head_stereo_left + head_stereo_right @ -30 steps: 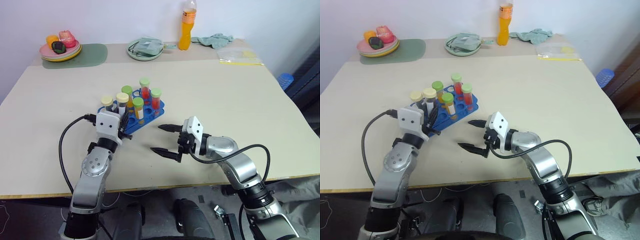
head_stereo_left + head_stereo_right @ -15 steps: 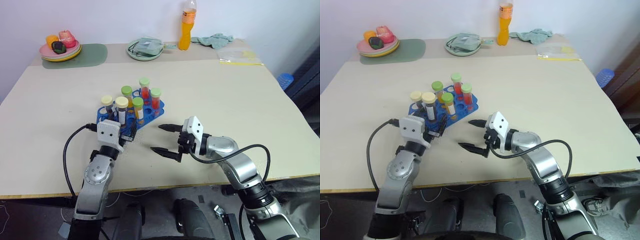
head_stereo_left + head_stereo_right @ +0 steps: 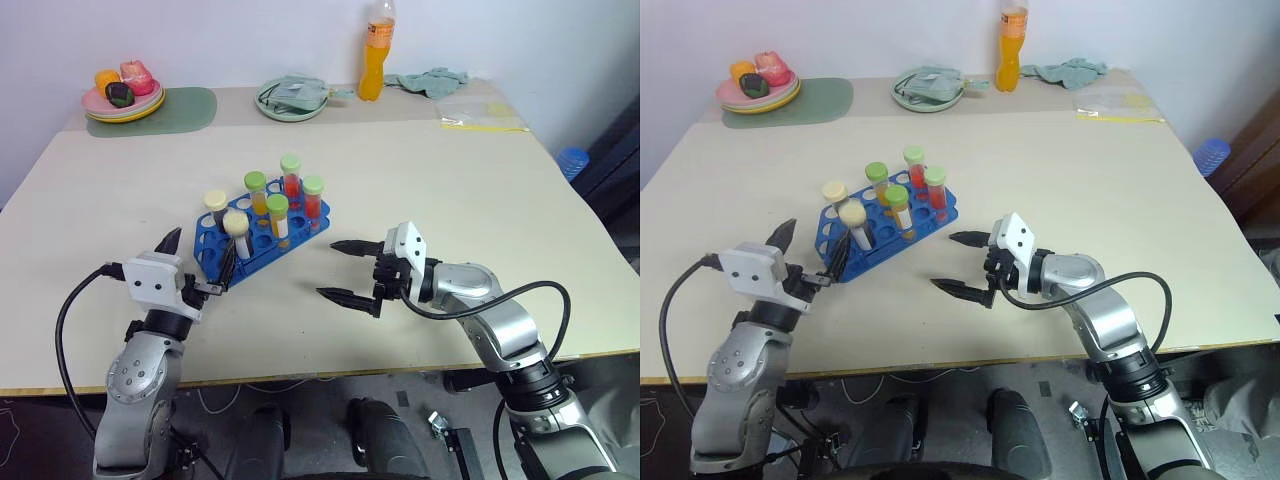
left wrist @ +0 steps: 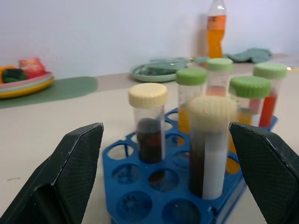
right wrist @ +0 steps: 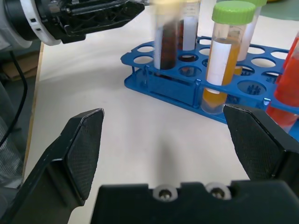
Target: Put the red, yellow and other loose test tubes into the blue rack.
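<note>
Near the front edge of the table [image 3: 420,190]: left gripper [image 3: 196,256] wide open, holding nothing, just in front of the blue rack [image 3: 260,228]. Right gripper [image 3: 348,270] wide open too, empty, beside the rack. Six test tubes [image 3: 277,214] standing up in the rack. Farther back: orange bottle [image 3: 373,50], green plate [image 3: 288,100], plate of fruit [image 3: 122,95].

Blue rack [image 3: 262,228] sits angled on the counter [image 3: 430,190], grid of round holes on top. Six capped test tubes [image 3: 277,218] stand upright in it: two cream-capped with dark maroon contents, two green-capped amber-yellow, two green-capped red.
</note>
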